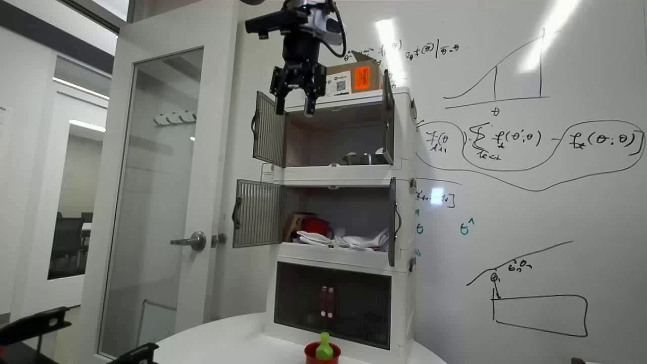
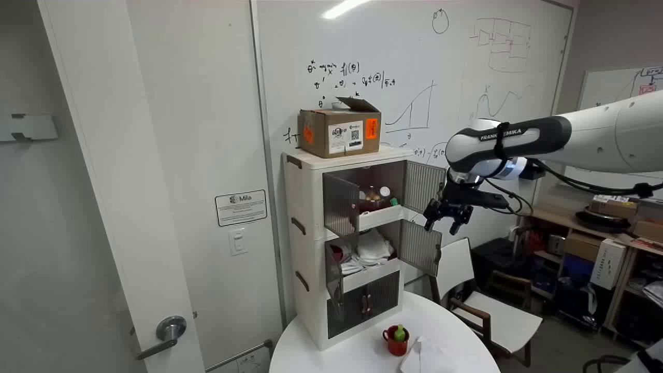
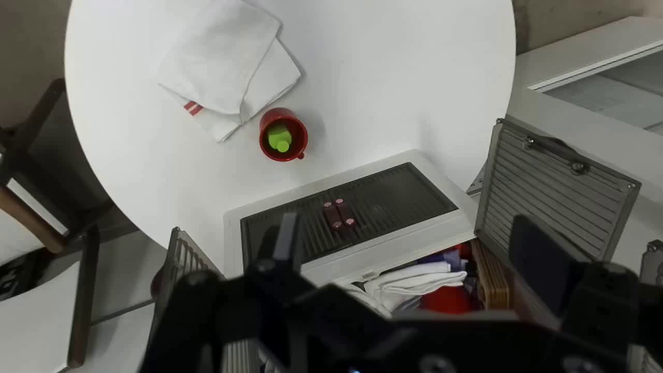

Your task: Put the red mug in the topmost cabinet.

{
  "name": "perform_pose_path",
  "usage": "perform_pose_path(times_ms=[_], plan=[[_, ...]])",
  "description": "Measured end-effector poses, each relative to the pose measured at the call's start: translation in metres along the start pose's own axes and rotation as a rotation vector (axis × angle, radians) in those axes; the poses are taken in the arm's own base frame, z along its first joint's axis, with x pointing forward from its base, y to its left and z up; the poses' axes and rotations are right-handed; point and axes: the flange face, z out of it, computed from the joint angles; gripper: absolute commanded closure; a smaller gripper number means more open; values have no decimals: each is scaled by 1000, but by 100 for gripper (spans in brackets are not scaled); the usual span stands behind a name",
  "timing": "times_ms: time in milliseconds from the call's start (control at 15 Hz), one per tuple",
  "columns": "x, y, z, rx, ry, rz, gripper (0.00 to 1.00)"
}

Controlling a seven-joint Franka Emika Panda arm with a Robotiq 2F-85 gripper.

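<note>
Jaws of the gripper (image 1: pixel 294 111) stand wide apart, and nothing is held between them; they hang high in front of the cabinet unit (image 2: pixel 308 254), well above the round white table (image 3: pixel 409 77). The red mug (image 2: pixel 397 347) stands upright on this table, which has no corner to name: the mug is well inside the edge, near the foot of the cabinet unit and just beside a folded cloth (image 3: pixel 222 57). Whether mug and cloth touch, I cannot tell. A yellow-green object (image 3: pixel 279 136) is inside the mug and rises above its rim.

Since the topmost cabinet (image 1: pixel 328 134) has its doors (image 1: pixel 269 129) swung outward, I judge that the step in hand is the approach to the mug, before any grasp. The next move calls for going down over the table, with care for the lower pair of swung-out doors (image 1: pixel 258 215), and then for bringing the jaws around the outside of the mug. The object inside could disturb the grip, so a hold across the rim seems less sure to me. Afterwards the lift must probably pass above the compartment's lower lip, and a bowl (image 1: pixel 364 160) in there should not be struck.
</note>
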Motion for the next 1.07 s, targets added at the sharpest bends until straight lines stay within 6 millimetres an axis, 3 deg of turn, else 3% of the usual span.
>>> perform_pose_path(times_ms=[200,400,667,1067], plan=[[0,-1,2,-12,-5,-7,0],[8,-10,24,-110,-28,-80,0],[35,-29,92,-232,-70,-200,0],[79,-40,181,-184,-74,-316,0]])
